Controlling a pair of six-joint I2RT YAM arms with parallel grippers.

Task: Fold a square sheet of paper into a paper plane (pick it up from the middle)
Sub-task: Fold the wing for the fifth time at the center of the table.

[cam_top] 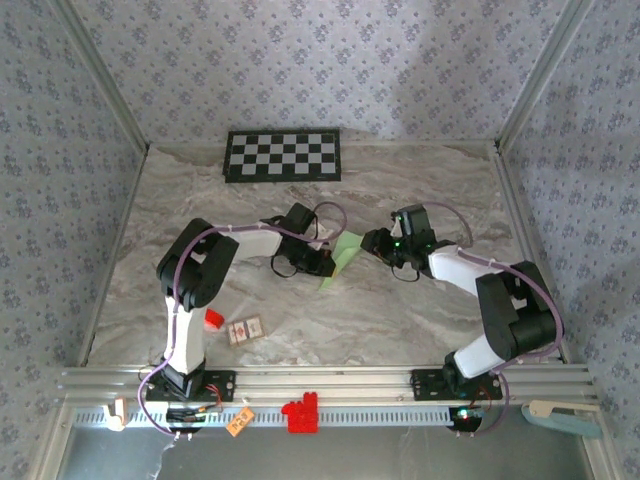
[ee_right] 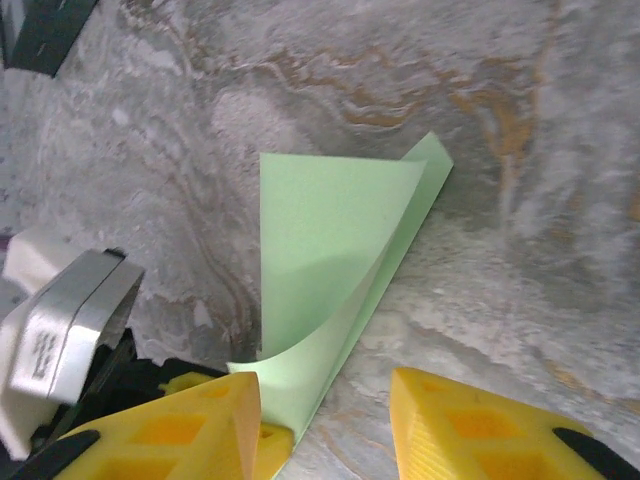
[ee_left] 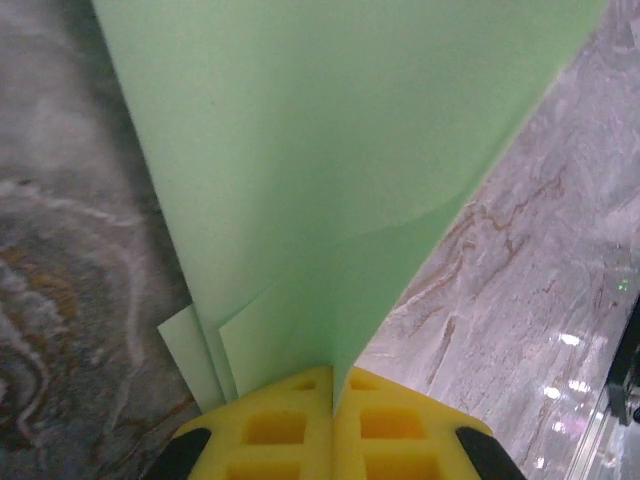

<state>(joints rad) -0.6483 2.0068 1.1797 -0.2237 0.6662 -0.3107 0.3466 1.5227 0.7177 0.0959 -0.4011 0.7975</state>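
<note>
The left end effector [cam_top: 318,260] is clamping tight on one end of the folded green sheet [cam_top: 342,256], its yellow pads [ee_left: 290,430] pressing together with the layered edges pinched in the seam. From that grip, the sheet [ee_left: 330,180] is fanning out wider as it runs straight away from the fingertips, with its long axis lying along the reach of the arm, just above the marble counter [cam_top: 430,180]. The right end effector [cam_top: 373,243] is hovering just opposite with jaws apart, gripping nothing. Ahead of it the sheet [ee_right: 320,260] is slanting away, and its pointed far corner is aiming off to the upper right.
</note>
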